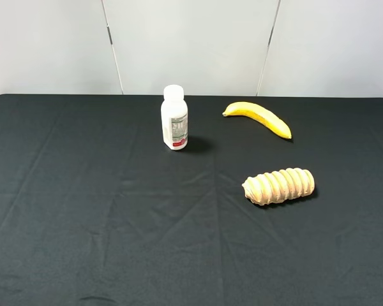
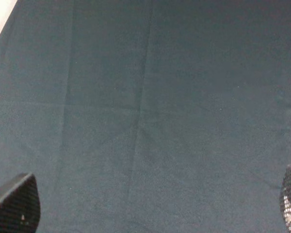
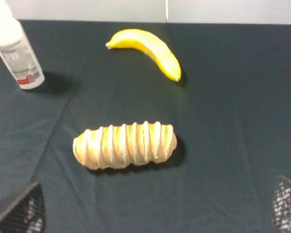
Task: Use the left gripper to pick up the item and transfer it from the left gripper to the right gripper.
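The item, a tan ridged loaf-shaped roll point(image 1: 279, 186), lies on the black tablecloth right of centre; it also shows in the right wrist view point(image 3: 124, 145). Neither arm shows in the exterior high view. In the left wrist view the left gripper point(image 2: 153, 206) is open, only its two fingertips point(image 2: 14, 204) showing wide apart over bare cloth. In the right wrist view the right gripper point(image 3: 155, 208) is open, its fingertips point(image 3: 17, 211) wide apart at the frame's corners, short of the roll and empty.
A white bottle point(image 1: 174, 118) stands upright at the back centre, also in the right wrist view point(image 3: 14, 48). A yellow banana point(image 1: 258, 117) lies behind the roll, also in the right wrist view point(image 3: 148, 50). The black cloth point(image 1: 83, 210) covers the table up to the white back wall.
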